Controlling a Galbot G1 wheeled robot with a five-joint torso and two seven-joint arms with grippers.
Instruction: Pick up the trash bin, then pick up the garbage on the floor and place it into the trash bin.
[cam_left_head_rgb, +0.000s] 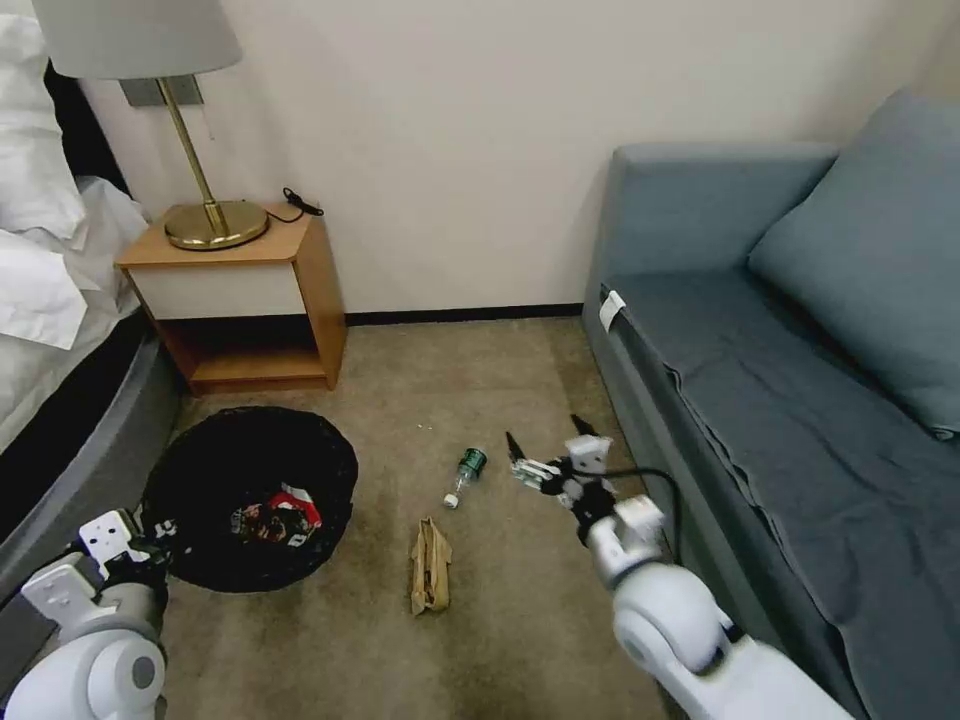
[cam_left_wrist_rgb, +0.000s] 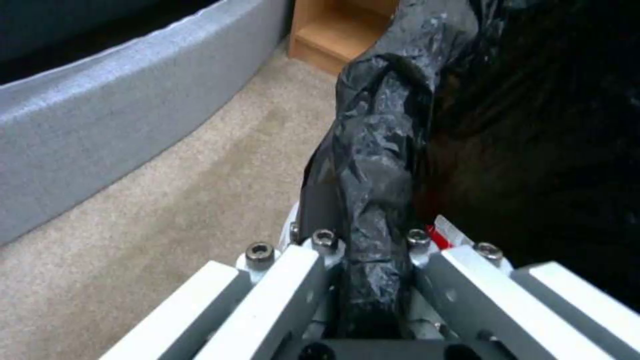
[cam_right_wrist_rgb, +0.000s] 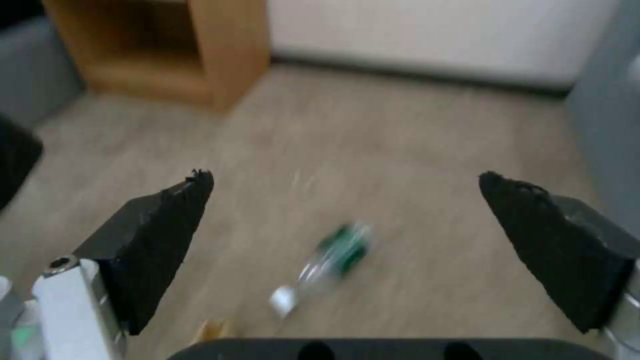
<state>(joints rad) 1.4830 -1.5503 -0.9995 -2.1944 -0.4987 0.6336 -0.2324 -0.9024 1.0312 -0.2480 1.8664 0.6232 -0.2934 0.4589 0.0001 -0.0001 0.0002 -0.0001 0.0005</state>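
Holding the trash bin (cam_left_head_rgb: 250, 495) by its bag-lined rim, the left pincer (cam_left_wrist_rgb: 370, 260) is clamped while the right pincer (cam_left_head_rgb: 548, 445), spread wide and empty, hovers near the bottle (cam_left_head_rgb: 465, 472), which it likely must descend to grasp.

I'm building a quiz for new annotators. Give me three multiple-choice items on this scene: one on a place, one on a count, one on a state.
1. Where does the bottle lie?
A. on the sofa
B. on the carpet between bin and sofa
C. on the nightstand

2. How many litter pieces lie on the carpet outside the bin?
A. two
B. four
C. none

3. What state is the right gripper in?
A. shut on the bottle
B. shut on the paper bag
C. open

Key: 1 B, the bottle lies on the carpet beside the right gripper. 2 A, just the bottle and the paper bag lie there. 3 C, its fingers stand wide apart above the bottle; the left gripper clamps the bin's rim.
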